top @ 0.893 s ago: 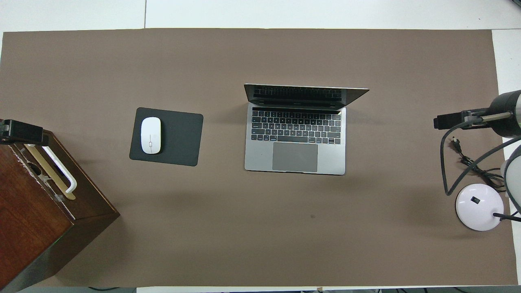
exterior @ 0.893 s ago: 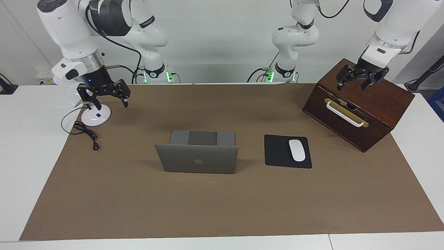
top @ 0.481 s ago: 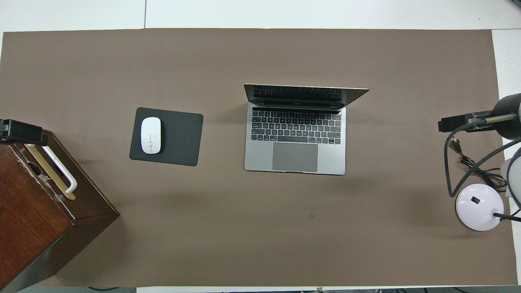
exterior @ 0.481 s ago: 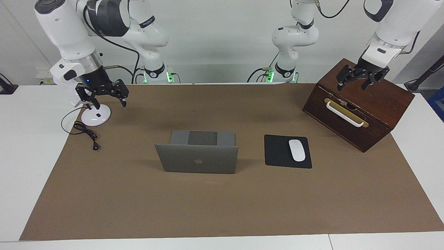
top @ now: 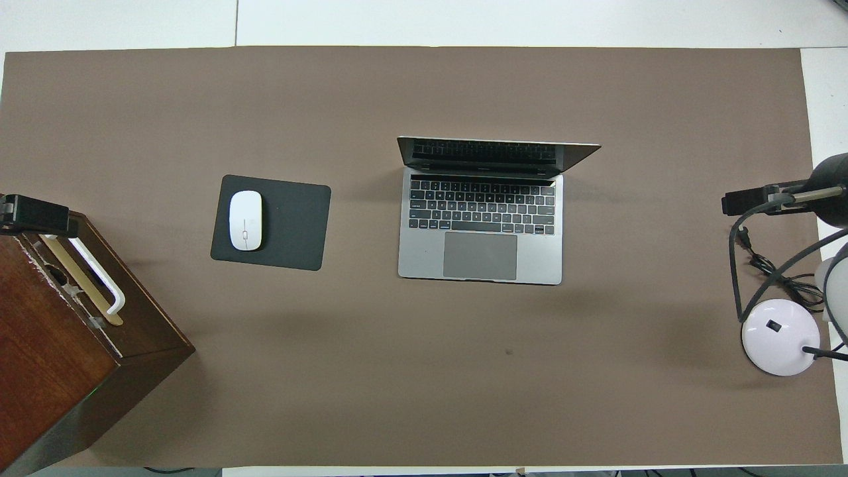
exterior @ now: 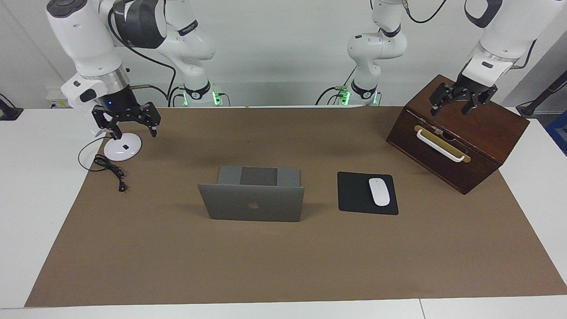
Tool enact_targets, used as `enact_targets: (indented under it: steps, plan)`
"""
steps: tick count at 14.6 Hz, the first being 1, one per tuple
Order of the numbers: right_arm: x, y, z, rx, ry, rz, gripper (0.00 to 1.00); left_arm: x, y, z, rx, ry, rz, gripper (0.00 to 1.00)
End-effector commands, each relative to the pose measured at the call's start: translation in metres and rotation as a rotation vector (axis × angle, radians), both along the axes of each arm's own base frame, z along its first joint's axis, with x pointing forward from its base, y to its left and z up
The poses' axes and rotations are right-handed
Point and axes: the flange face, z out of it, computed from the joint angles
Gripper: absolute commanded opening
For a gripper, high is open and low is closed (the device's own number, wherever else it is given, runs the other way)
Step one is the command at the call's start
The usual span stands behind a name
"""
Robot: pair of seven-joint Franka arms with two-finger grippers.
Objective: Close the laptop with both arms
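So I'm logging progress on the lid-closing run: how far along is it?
Nothing is done: the laptop stands open, lid upright. In hand: nothing; the right gripper hangs open over the lamp base, the left gripper open over the wooden box, both away from the laptop. Left: reach the lid and fold it down.

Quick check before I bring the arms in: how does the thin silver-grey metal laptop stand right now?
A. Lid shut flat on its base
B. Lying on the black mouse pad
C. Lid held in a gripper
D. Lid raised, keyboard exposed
D: the thin silver-grey metal laptop has its lid up, with keyboard and trackpad showing in the overhead view, and neither gripper is near it.
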Motion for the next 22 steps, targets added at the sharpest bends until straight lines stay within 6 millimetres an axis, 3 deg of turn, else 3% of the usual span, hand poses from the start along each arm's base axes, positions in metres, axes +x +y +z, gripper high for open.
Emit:
enact_targets:
  steps: [1, 16, 17, 18, 19, 20, 21, 22]
  plan:
    - [-0.008, 0.0, 0.003, -0.021, 0.006, 0.015, 1.0, -0.001, 0.003, -0.001, 0.01, -0.006, 0.007, 1.0]
    - [-0.004, -0.006, 0.002, -0.02, -0.009, 0.013, 0.99, -0.001, 0.006, -0.002, 0.01, -0.018, 0.016, 1.0]
    - [0.001, -0.012, 0.002, -0.017, -0.03, 0.006, 0.92, 0.001, 0.006, -0.002, 0.01, -0.032, 0.027, 1.0]
    - [0.009, -0.018, -0.002, -0.017, -0.057, 0.0, 0.75, 0.002, 0.004, -0.002, 0.011, -0.041, 0.041, 1.0]
    - [0.014, -0.019, -0.005, -0.018, -0.066, 0.004, 0.4, 0.002, 0.005, -0.001, 0.01, -0.047, 0.043, 1.0]
    - [0.019, -0.02, -0.007, -0.016, -0.071, 0.004, 0.12, 0.003, 0.0, -0.001, 0.012, -0.049, 0.036, 1.0]
    - [0.024, -0.022, -0.01, -0.017, -0.083, 0.004, 0.0, 0.003, -0.001, -0.001, 0.012, -0.049, 0.035, 1.0]
    - [0.031, -0.023, -0.012, -0.017, -0.093, 0.008, 0.0, 0.003, -0.001, -0.001, 0.012, -0.047, 0.033, 1.0]
